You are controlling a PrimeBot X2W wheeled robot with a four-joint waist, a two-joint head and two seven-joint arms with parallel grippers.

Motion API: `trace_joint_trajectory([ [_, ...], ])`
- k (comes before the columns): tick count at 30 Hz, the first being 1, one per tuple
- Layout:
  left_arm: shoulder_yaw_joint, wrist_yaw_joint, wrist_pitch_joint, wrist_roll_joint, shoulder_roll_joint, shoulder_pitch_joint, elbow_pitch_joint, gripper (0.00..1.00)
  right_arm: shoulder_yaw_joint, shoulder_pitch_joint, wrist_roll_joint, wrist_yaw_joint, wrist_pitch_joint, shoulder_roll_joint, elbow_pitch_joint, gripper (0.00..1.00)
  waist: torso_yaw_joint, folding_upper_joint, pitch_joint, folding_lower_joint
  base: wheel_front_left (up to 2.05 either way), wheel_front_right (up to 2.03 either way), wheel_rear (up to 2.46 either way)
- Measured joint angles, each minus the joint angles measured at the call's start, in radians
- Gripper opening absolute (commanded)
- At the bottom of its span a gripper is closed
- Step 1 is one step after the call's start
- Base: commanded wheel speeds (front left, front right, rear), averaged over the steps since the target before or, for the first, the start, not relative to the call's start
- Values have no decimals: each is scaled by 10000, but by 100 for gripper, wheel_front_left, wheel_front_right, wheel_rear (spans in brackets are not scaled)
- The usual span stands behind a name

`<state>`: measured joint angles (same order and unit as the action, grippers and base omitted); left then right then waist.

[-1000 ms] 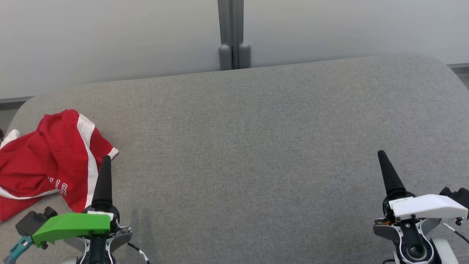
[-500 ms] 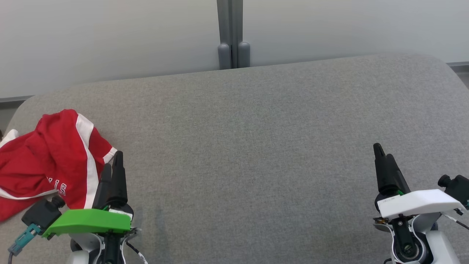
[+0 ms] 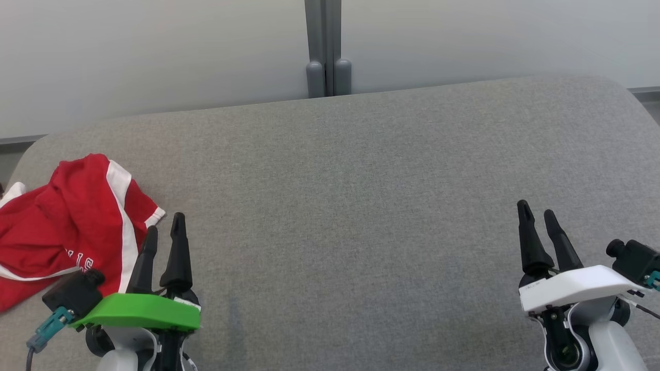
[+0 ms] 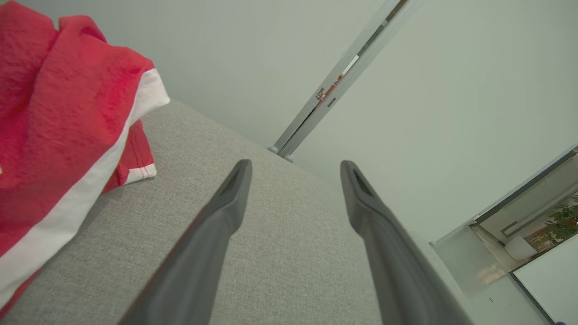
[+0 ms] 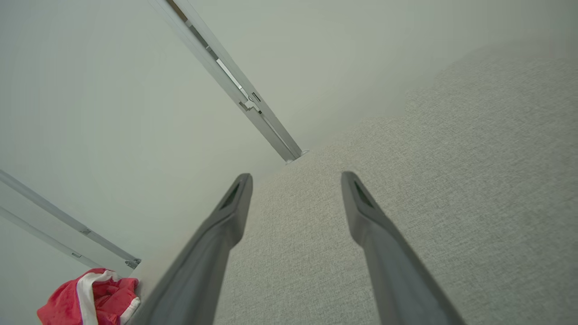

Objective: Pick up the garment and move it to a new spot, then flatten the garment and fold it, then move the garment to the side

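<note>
A wide grey fabric surface stretches ahead, backed by a pale wall split by a grey post.

Head above, wrists low, probably sharing garment

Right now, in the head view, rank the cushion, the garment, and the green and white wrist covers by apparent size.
1. cushion
2. garment
3. green cover and white cover: look about alike, so unranked.

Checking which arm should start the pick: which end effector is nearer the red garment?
Left. The left end effector sits open just beside the red garment, not holding it; the right end effector is open far across the grey cushion.
</note>
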<state>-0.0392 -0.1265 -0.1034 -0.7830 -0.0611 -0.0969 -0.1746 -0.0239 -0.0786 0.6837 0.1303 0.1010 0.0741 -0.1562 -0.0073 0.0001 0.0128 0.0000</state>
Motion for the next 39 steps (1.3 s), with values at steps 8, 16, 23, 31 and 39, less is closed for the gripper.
trace_joint_trajectory([
  [8,-82,-6,-219,1195,-94,0,-102,100,148,7,-999,0,244,6,92,100,0,-1,-6,0,0,0,0],
  [16,-88,-10,-435,2280,-92,0,-278,100,311,23,-1916,0,328,10,221,100,20,0,18,0,0,0,0],
  [23,-151,-10,-621,3047,-92,1,-466,100,384,74,-2610,0,416,8,265,100,58,0,8,0,0,0,0],
  [31,-128,2,-802,3939,-94,3,-704,100,454,113,-3277,2,462,-4,280,100,74,0,-4,0,0,0,0],
  [39,-125,29,-993,4740,-92,2,-917,100,552,157,-3937,2,512,-52,320,100,61,0,28,0,0,0,0],
])
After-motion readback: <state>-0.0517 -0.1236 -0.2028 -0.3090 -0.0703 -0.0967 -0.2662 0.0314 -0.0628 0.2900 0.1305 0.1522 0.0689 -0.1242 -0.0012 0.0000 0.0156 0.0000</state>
